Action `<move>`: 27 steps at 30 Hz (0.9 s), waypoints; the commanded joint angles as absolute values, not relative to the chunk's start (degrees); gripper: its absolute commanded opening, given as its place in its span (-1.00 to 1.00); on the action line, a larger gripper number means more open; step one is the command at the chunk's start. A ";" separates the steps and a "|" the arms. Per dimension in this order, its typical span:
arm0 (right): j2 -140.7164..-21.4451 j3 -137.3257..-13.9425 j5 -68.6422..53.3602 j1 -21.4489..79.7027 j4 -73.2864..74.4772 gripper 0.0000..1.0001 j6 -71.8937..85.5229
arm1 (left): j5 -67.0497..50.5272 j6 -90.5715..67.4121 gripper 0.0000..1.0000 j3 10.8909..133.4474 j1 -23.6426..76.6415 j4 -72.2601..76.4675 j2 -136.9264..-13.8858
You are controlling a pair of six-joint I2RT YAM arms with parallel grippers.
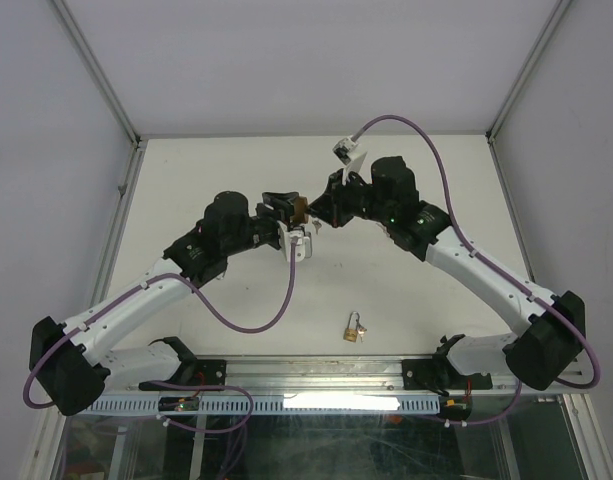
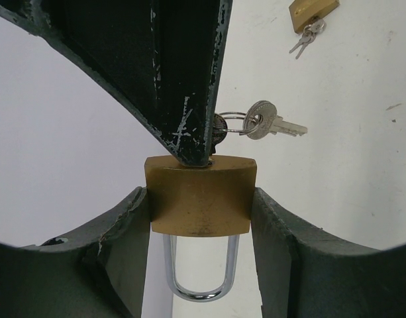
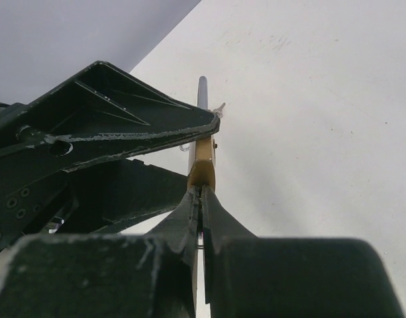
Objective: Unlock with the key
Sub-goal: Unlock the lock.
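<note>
One padlock (image 2: 200, 189) sits clamped in left claw (image 2: 201, 218) (shackle wristward), right claw (image 3: 201, 197) pinching its key (image 2: 220, 129).

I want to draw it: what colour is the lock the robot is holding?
The padlock body is brassy gold; clearest in the left wrist view.

1. Padlock (image 2: 201, 199) body: brass, dull brushed finish, fine scratches.
2. Shackle (image 2: 169, 262): polished steel, glossy, mirror-like.
3. Hanging key (image 2: 277, 124): silvery metal, shiny.
4. Left gripper fingers (image 2: 116, 265): dark matt plastic, edges scuffed.
5. Right gripper fingers (image 2: 169, 73): dark matt surface, chipped, with white scratches along the edges.
6. Table (image 2: 348, 218): white, matt, smooth, a few faint marks.
7. Second padlock (image 2: 313, 12): brass body as well.
8. Cables (image 1: 248, 322): purple, smooth sheath.
</note>
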State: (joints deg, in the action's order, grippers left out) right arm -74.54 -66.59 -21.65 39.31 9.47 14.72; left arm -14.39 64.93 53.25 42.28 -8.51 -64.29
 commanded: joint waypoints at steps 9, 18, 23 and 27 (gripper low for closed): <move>-70.20 -68.40 -24.44 33.61 11.81 0.82 15.87 | -18.00 67.54 -1.00 57.63 43.58 -3.91 -62.47; -76.15 -71.01 -30.35 36.75 6.90 0.68 18.61 | -17.71 67.54 -1.00 58.90 43.61 -4.28 -63.89; -78.82 -72.81 -28.18 37.24 6.33 0.02 19.19 | -18.19 67.32 -1.00 59.34 43.64 -4.41 -63.98; -79.23 -73.15 -29.07 37.24 5.23 -0.76 19.69 | -18.04 67.32 -1.00 59.59 43.60 -4.58 -63.94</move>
